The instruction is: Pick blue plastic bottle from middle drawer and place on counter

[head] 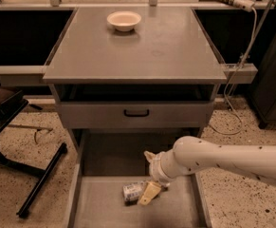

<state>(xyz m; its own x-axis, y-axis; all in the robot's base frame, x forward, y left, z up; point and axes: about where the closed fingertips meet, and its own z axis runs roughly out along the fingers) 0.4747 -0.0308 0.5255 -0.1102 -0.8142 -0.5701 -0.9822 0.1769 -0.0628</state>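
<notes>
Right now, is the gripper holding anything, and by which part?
Nothing is held. The gripper is open, low in the drawer. The bottle lies on its side on the drawer floor, with one finger across its middle.

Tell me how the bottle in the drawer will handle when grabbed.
The blue plastic bottle lies on its side in the middle drawer, so it may roll if nudged. It looks small, so probably light. The gripper hovers open close by it.

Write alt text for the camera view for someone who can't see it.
The gripper, open, reaches into the pulled-out middle drawer beside the blue plastic bottle, which lies on its side on the drawer floor. Above, a cream bowl sits near the far edge of the counter.
</notes>
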